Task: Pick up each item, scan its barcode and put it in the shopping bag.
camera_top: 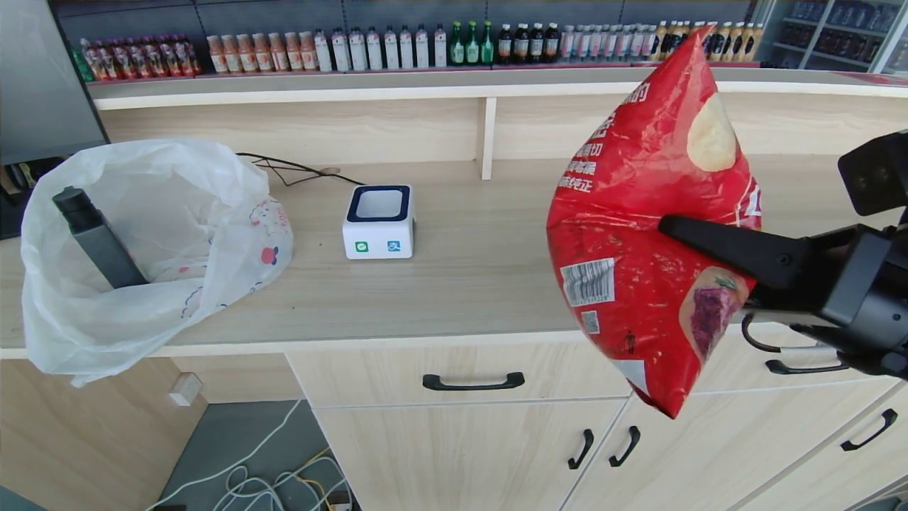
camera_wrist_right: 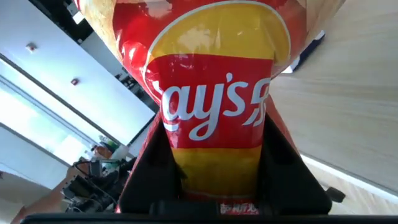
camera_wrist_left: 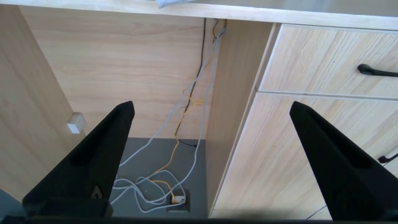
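Clamped right hand (camera_wrist_right: 216, 134) on chip bag (camera_top: 638, 213) at 3 o'clock of scanner (camera_top: 379, 221); showed head view barcode (camera_top: 587, 282), wrist view logo (camera_wrist_right: 214, 109); had left hand (camera_wrist_left: 211, 109) apart.

The head camera is looking down across the counter (camera_top: 461, 284); the left wrist camera is facing the cabinet front (camera_wrist_left: 311, 124) underneath; the right wrist camera is hugging the chip bag (camera_wrist_right: 214, 106).
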Available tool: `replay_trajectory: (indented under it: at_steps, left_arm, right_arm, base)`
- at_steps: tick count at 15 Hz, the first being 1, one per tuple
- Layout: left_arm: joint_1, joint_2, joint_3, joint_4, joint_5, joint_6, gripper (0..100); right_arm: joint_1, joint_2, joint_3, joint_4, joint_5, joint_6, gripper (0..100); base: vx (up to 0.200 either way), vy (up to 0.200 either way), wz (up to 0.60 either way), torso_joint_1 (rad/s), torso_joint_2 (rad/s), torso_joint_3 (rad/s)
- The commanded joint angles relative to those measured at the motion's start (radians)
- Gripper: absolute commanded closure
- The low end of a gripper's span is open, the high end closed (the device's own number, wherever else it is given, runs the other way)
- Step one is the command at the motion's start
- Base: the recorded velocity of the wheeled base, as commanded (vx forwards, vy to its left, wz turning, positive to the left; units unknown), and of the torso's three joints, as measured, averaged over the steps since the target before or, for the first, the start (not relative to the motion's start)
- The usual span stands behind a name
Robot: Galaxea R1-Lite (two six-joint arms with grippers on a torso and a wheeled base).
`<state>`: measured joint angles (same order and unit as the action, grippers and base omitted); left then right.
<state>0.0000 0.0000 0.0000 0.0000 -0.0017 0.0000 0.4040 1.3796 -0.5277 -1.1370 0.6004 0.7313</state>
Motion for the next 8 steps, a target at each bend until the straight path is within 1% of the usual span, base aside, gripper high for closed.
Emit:
replay_trajectory:
  at_steps: [1,3,4,6,8]
  left_arm:
    - [0.000,0.000,0.000,0.000,0.000,0.000,0]
    - [0.000,0.000,0.000,0.000,0.000,0.000,0]
    - [0.000,0.000,0.000,0.000,0.000,0.000,0]
    - [0.000,0.000,0.000,0.000,0.000,0.000,0]
    - [0.000,0.000,0.000,0.000,0.000,0.000,0]
  right_arm:
    - [0.018,0.049,0.035,-0.116,0.004,0.056,100]
    - [0.084,0.050,0.058,-0.175,0.004,0.054,100]
    - [0.147,0.044,0.061,-0.193,0.004,0.056,100]
    - [0.174,0.044,0.080,-0.204,0.004,0.069,100]
    - [0.173,0.041,0.126,-0.279,0.004,0.134,100]
  base:
    - [0.000,0.000,0.00,0.000,0.00,0.000]
    - [0.000,0.000,0.00,0.000,0.00,0.000]
    - [0.000,0.000,0.00,0.000,0.00,0.000]
    - [0.000,0.000,0.00,0.000,0.00,0.000]
    - [0.000,0.000,0.00,0.000,0.00,0.000]
